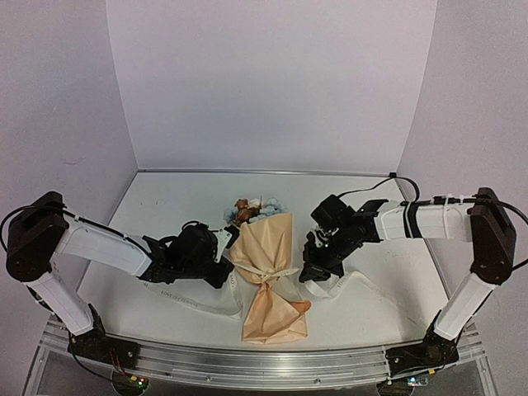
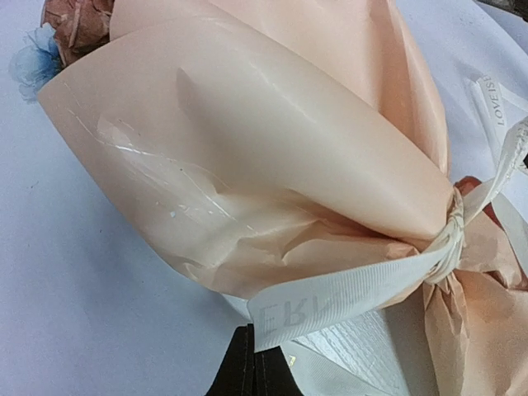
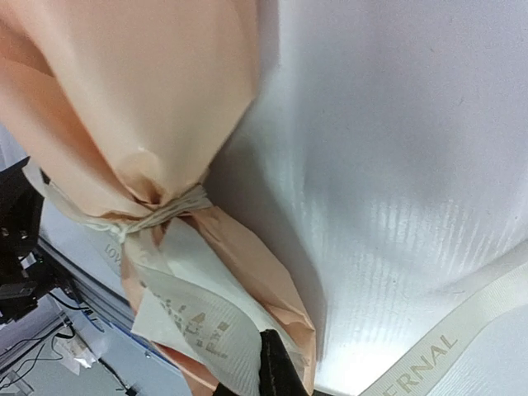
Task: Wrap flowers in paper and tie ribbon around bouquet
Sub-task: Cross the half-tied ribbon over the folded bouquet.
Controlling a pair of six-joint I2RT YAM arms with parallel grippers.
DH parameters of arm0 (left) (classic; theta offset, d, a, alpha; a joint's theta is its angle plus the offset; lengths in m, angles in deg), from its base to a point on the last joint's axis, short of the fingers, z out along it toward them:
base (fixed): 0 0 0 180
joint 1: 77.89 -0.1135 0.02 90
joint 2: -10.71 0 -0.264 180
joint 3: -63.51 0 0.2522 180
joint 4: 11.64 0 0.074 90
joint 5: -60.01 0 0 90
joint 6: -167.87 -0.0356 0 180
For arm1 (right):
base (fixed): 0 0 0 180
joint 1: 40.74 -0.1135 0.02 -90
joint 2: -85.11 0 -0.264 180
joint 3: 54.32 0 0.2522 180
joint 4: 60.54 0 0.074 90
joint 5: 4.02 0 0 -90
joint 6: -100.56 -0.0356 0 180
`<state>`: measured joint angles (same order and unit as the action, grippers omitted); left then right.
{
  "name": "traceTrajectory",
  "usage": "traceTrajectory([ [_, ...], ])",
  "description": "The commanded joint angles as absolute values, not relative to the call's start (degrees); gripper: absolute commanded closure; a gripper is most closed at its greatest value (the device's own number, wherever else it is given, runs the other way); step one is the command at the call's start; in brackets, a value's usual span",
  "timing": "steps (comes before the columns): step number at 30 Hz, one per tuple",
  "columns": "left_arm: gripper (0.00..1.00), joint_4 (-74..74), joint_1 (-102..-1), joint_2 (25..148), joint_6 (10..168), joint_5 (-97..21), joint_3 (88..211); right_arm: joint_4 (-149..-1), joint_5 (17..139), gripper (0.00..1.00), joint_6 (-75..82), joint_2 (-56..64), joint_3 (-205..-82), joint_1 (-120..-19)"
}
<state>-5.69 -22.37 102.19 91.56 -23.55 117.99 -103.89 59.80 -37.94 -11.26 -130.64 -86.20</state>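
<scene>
The bouquet (image 1: 266, 272) lies on the white table (image 1: 165, 206) between my two arms, blooms pointing away from the bases. Its peach paper (image 2: 272, 140) is cinched narrow below the middle. The left gripper (image 1: 219, 267) sits just beside the cone, jaws closed on a taut strand of the ribbon (image 2: 346, 293) running from the knot. The right gripper (image 1: 312, 272) is closed too; a strand reaches its fingertips, but I cannot tell whether it is pinched. The flowers (image 1: 247, 210) poke out of the cone's far end.
</scene>
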Motion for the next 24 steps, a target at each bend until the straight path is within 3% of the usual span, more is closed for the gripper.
traceTrajectory([
  [1,1.00,-5.5,-23.1,99.7,92.6,-20.3,117.3,-105.6,58.4,1.00,-37.3,-9.6,-133.1,-84.1],
  [4,1.00,-5.3,-23.8,99.5,93.4,-19.6,116.6,-109.8,62.0,1.00,-34.3,-9.6,-132.8,-83.3],
  [8,1.00,-4.6,-25.8,98.2,97.6,-17.0,114.4,-114.3,75.3,1.00,-32.0,-7.8,-126.4,-83.2],
  [16,1.00,-2.9,-33.3,94.0,106.5,-17.7,107.7,-103.1,90.0,1.00,-39.3,-2.0,-107.2,-82.1],
  [24,1.00,-6.2,-35.8,91.5,104.8,-21.1,108.0,-106.8,87.6,1.00,-32.7,-1.9,-110.5,-81.9],
])
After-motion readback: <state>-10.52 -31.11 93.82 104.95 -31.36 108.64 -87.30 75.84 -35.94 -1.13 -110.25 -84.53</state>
